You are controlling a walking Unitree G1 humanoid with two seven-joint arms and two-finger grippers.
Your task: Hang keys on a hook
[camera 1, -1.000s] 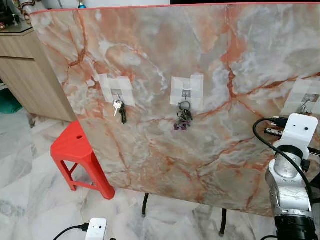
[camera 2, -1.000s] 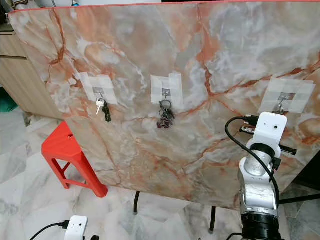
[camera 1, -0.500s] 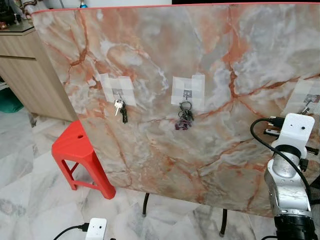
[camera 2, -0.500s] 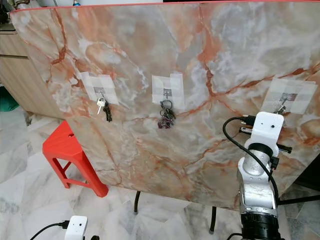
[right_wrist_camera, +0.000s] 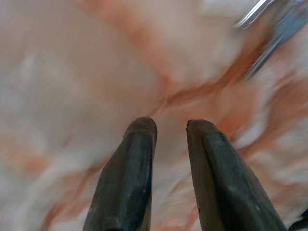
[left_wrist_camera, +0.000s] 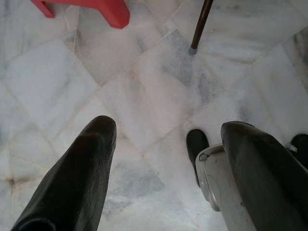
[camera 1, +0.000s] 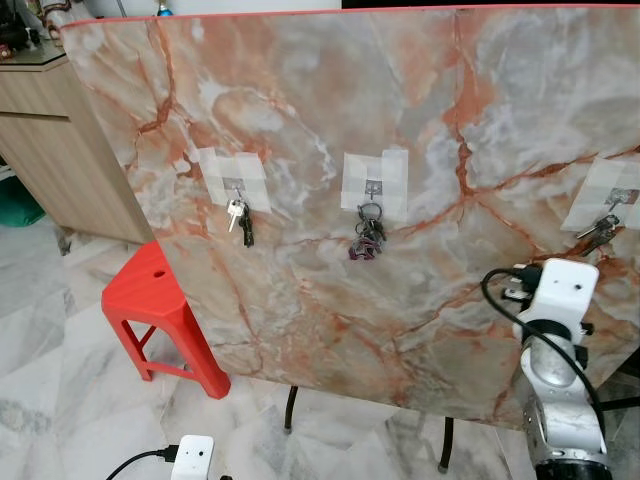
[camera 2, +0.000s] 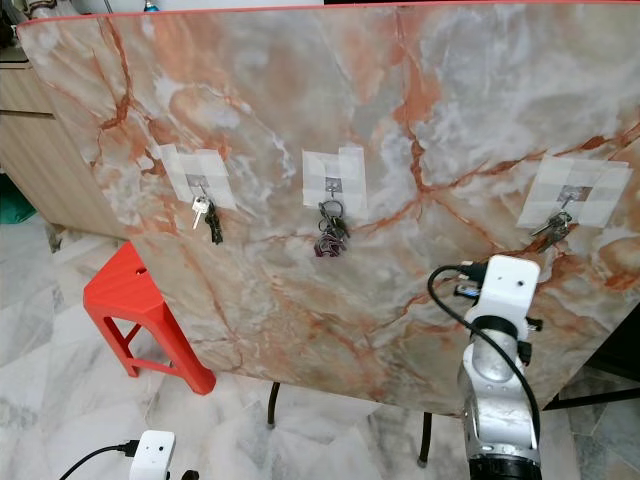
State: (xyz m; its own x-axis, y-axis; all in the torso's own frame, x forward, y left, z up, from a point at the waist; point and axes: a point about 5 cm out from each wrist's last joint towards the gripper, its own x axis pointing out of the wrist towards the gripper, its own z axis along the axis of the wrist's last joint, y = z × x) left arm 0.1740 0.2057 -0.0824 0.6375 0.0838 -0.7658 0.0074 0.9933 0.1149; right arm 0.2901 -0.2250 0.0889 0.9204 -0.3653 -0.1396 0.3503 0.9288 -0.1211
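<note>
Three hooks across the board, and the right arm standing low before the rightmost one.

The right gripper point(right_wrist_camera: 166, 127) points at the board point(camera 2: 400, 130), its two fingers a little apart with nothing between them; the keys point(camera 2: 552, 226) on the right hook point(camera 2: 571, 199) hang just above and to its right. Left of it, the middle hook point(camera 2: 332, 186) carries a key bunch point(camera 2: 329, 232), and further left the far hook point(camera 2: 200, 186) carries another set point(camera 2: 207, 217). A stool point(camera 2: 135, 296) sits on the floor point(camera 2: 60, 400) below that far set, partly behind the board's edge, with a cabinet point(camera 1: 60, 150) behind. The left gripper point(left_wrist_camera: 166, 178) hangs over the floor, fingers spread, well back from the board.
</note>
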